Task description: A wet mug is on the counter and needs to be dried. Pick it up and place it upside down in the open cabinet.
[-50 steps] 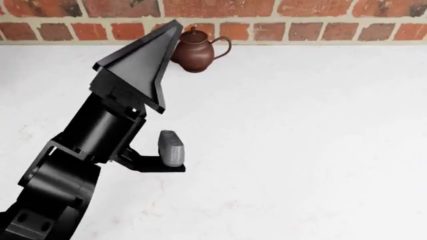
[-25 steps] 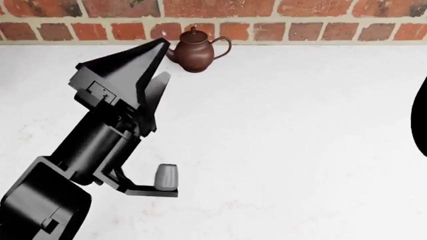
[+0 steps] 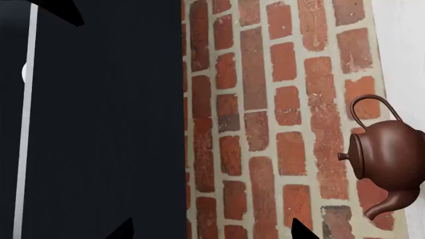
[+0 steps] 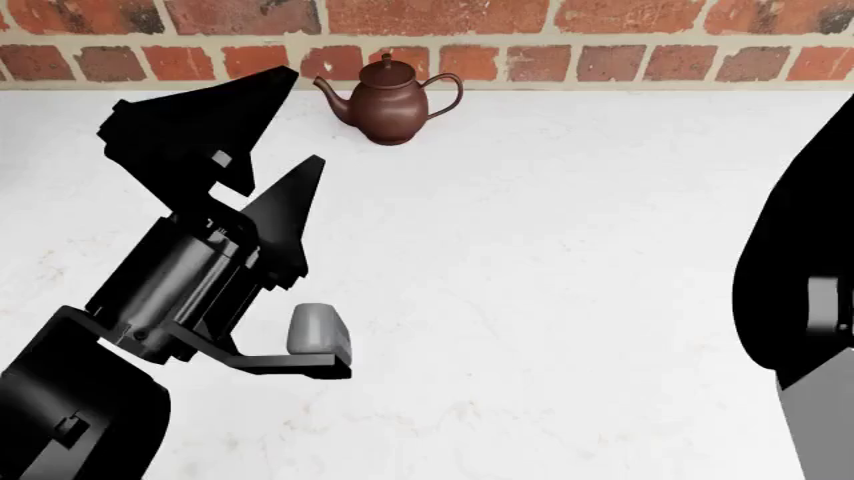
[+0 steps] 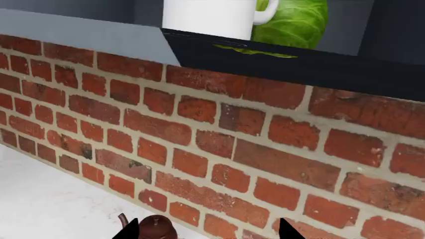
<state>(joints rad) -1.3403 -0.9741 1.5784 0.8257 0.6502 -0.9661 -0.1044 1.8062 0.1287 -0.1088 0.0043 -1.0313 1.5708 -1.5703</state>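
Overhead, the mug [image 5: 210,17] is sitting beside a cabbage [image 5: 292,22] in the cabinet [image 5: 292,62]; the left gripper [image 4: 247,150] is hovering wide-jawed, empty, above the tabletop [image 4: 561,250]; right jaws unclear.

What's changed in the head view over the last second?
The left gripper has swung left, away from the teapot, which it half hid before and which now shows whole. Its jaws have opened and hold nothing. The right arm has come into view at the right edge. The teapot and counter stayed as they were.
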